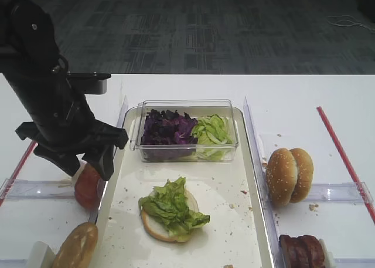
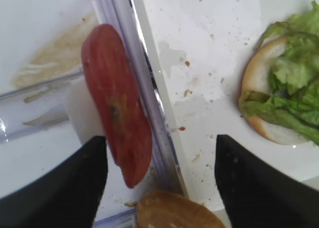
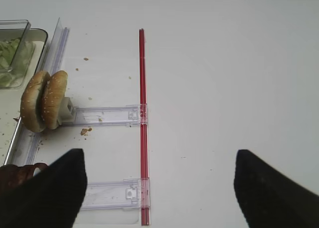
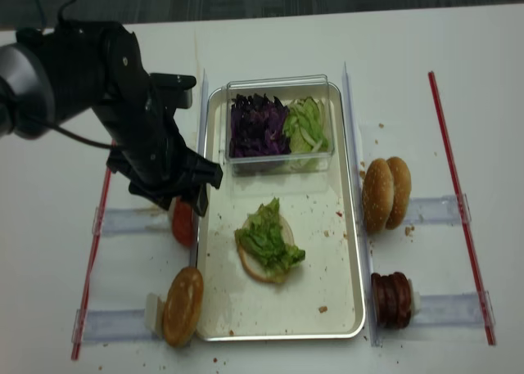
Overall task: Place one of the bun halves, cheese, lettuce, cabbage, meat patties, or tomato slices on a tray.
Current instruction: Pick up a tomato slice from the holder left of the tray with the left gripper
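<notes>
The left claw [image 2: 159,180] stands spread wide at the bottom of the left wrist view, its two dark fingers [image 2: 55,188] on either side of one tomato slice [image 2: 118,103]; the slice stands on edge against a white block on a clear holder, just left of the tray [image 1: 120,200] rim, and the fingers hold nothing, though whether the left one touches the slice I cannot tell. The right claw [image 3: 159,188] is also spread, low in the right wrist view over bare table [image 3: 224,88], holding nothing. On the tray, lower centre of the high view, lies one bun half [image 1: 158,227] with lettuce [image 1: 170,206] on top. A clear box [image 1: 187,107] at the tray's upper end holds purple cabbage [image 1: 167,130] and more green leaves. Two bun halves [image 1: 289,175] stand on edge at the right, one bun half [image 1: 76,247] at the lower left, and a stack of meat patties [image 1: 302,251] at the lower right, too close together to count.
</notes>
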`<action>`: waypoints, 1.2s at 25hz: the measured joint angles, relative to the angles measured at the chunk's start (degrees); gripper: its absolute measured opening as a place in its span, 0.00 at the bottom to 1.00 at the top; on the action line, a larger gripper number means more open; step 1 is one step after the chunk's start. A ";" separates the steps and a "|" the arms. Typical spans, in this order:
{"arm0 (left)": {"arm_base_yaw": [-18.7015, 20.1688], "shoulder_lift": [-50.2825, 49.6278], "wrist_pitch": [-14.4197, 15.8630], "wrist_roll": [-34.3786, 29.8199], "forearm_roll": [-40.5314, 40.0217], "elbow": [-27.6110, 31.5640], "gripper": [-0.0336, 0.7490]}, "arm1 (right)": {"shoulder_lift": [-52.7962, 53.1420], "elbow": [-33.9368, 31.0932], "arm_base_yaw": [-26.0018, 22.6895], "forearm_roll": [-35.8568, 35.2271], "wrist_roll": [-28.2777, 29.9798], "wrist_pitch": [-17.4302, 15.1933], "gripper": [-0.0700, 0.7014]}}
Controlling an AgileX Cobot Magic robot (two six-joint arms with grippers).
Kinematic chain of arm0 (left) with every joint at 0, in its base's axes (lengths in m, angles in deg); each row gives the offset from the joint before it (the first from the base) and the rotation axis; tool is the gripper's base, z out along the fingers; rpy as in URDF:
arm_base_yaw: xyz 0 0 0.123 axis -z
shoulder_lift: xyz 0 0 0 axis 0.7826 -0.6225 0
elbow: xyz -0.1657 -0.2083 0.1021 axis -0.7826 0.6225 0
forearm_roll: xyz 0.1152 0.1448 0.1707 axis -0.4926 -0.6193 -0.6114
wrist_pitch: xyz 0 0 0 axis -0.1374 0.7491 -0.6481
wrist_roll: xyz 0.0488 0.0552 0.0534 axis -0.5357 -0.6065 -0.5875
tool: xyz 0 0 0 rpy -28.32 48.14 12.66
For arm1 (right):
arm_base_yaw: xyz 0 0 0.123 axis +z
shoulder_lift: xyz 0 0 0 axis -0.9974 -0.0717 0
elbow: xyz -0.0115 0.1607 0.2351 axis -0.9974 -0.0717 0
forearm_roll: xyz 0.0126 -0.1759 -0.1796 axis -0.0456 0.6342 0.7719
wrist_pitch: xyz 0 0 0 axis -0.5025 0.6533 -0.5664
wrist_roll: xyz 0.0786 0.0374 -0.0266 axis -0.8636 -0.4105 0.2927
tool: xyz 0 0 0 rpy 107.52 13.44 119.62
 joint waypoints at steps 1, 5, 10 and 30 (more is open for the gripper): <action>0.00 -0.55 0.00 0.00 0.00 -0.57 0.63 | 0.00 0.00 0.00 0.00 0.00 0.00 0.91; 0.00 -2.48 0.14 -0.13 0.00 -2.79 0.62 | 0.00 0.00 0.00 0.00 0.00 0.00 0.91; 0.00 -4.34 1.12 -0.75 0.02 -4.70 0.62 | 0.00 0.00 0.00 0.00 0.00 0.00 0.91; 0.10 -7.83 1.20 -1.16 0.12 -6.10 0.52 | 0.00 0.00 0.00 0.00 0.00 0.00 0.91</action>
